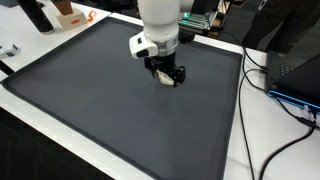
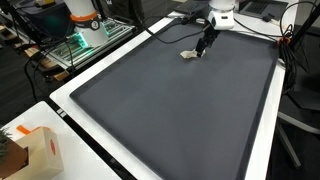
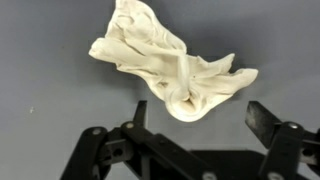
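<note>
Crumpled cloth (image 3: 165, 60): cream-white, soft, bunched into irregular folds and ridges. Resting on dark grey mat (image 3: 40, 110), well inside mat borders. Broad end spread toward upper left in wrist view; narrower folded lobe at lower right, lying between spread fingers of gripper (image 3: 195, 108). Visible in both exterior views as small pale lump directly under gripper.

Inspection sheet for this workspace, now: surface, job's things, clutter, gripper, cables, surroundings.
Surface: dark mat lying flat on a white table.
Job's things: crumpled cream cloth, lying on the mat.
Clutter: cardboard box at the table's edge.
Grippers: gripper open, jaws apart at the cloth's near end.
Cables: black cables running beside the mat.
Surroundings: green-lit equipment beyond the table.
</note>
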